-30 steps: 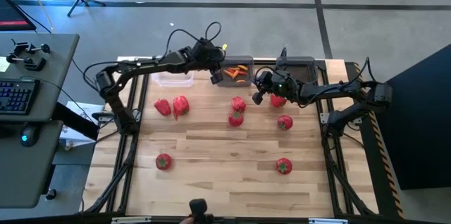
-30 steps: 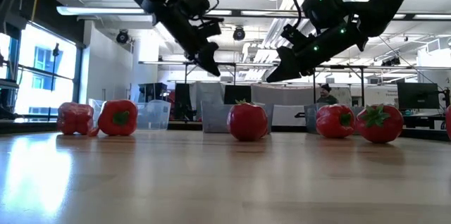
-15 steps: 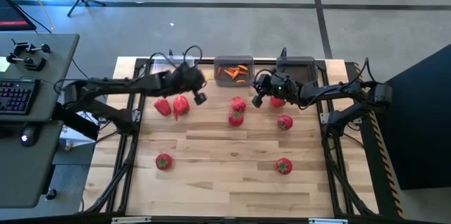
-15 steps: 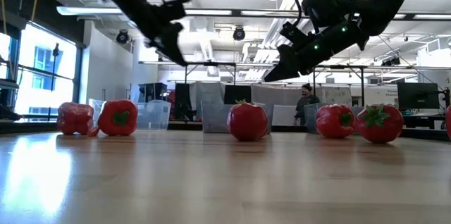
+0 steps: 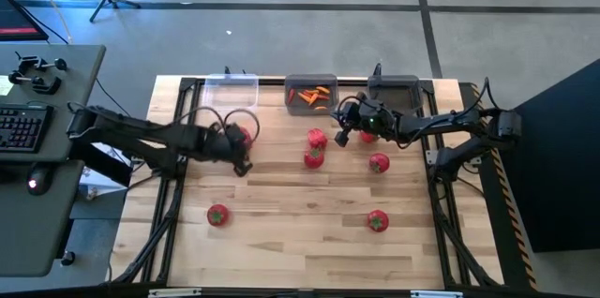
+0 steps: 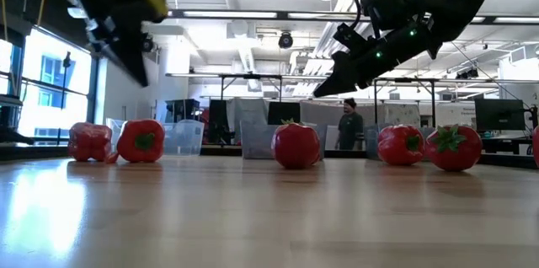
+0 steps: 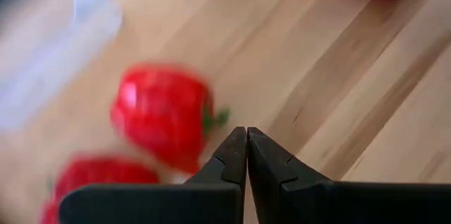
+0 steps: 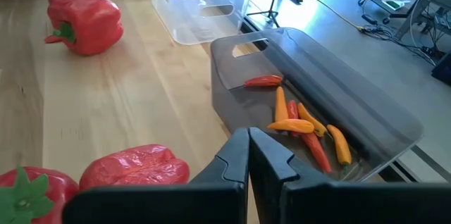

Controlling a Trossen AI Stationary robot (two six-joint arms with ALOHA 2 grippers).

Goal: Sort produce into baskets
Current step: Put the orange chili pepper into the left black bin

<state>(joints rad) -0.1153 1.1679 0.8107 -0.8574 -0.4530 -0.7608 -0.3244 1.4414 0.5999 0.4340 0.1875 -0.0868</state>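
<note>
Left gripper [image 7: 246, 155] pinched empty above bell peppers [image 7: 163, 111] for pickup; right gripper [image 8: 248, 155] likewise, near chilli bin [image 8: 331, 115].

No text, label, brand, number or sign can be read anywhere in these pictures, neither on the table, the bins and the produce nor on the arms or in the room behind.
</note>
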